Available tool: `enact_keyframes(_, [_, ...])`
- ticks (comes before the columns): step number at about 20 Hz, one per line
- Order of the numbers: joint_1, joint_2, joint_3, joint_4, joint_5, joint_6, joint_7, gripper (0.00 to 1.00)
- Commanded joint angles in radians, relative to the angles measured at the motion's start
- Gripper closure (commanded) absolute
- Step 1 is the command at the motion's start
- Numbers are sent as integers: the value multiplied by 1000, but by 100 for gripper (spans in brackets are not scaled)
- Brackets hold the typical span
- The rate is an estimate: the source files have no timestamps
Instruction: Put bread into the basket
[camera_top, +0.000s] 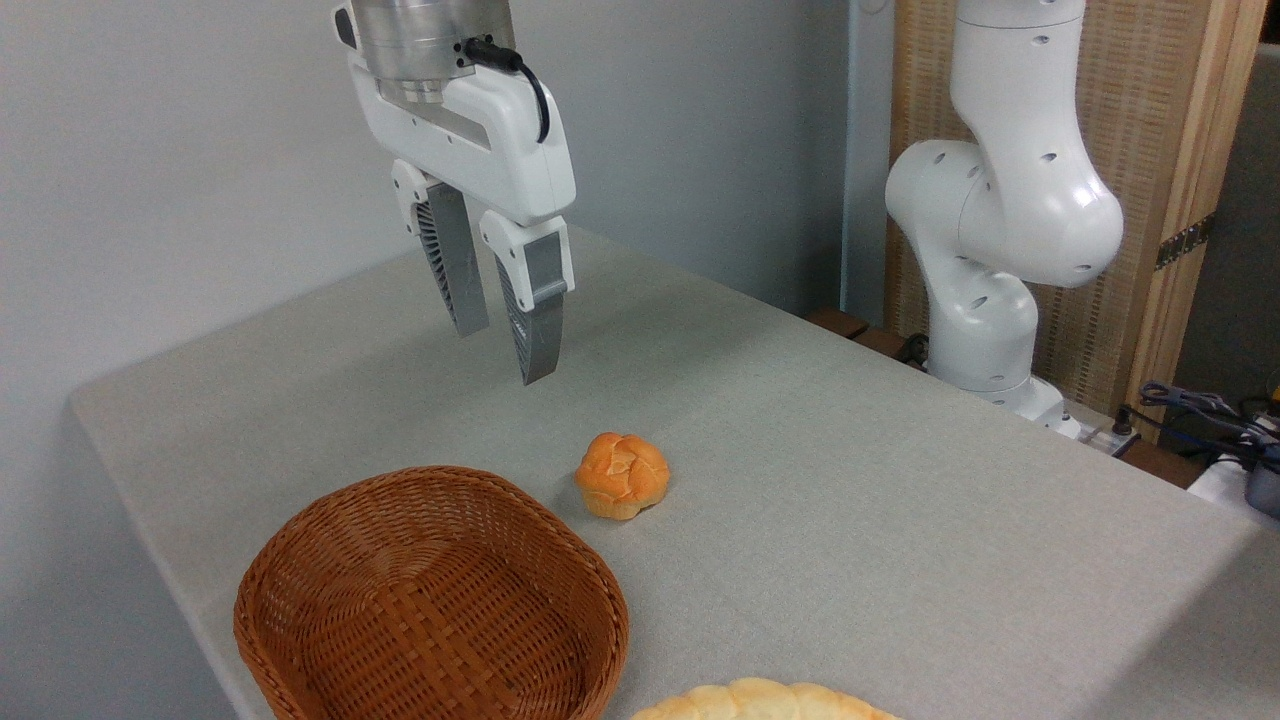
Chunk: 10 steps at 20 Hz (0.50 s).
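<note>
End effector (505, 350) hangs above the surface (850, 480), fingers wide open, holding nothing. Bread (622, 475) sits on the surface just beside the basket (300, 560) rim, outside it, below and right of the fingertips. Pale scalloped loaf (760, 702) at bottom edge.

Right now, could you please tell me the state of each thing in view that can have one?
gripper: open, empty, raised above the table.
bread: on the table, just outside the basket, not held.
basket: upright, nothing inside.
pale scalloped loaf: lying on the table at the bottom edge, partly cut off.
table: covered in grey cloth.
</note>
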Motion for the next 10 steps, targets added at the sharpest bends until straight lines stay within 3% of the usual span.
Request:
enact_keyframes(1, [-2, 9, 6, 19, -21, -13, 3, 0])
enact_keyframes(10, [-2, 6, 5, 8, -21, -15, 3, 0])
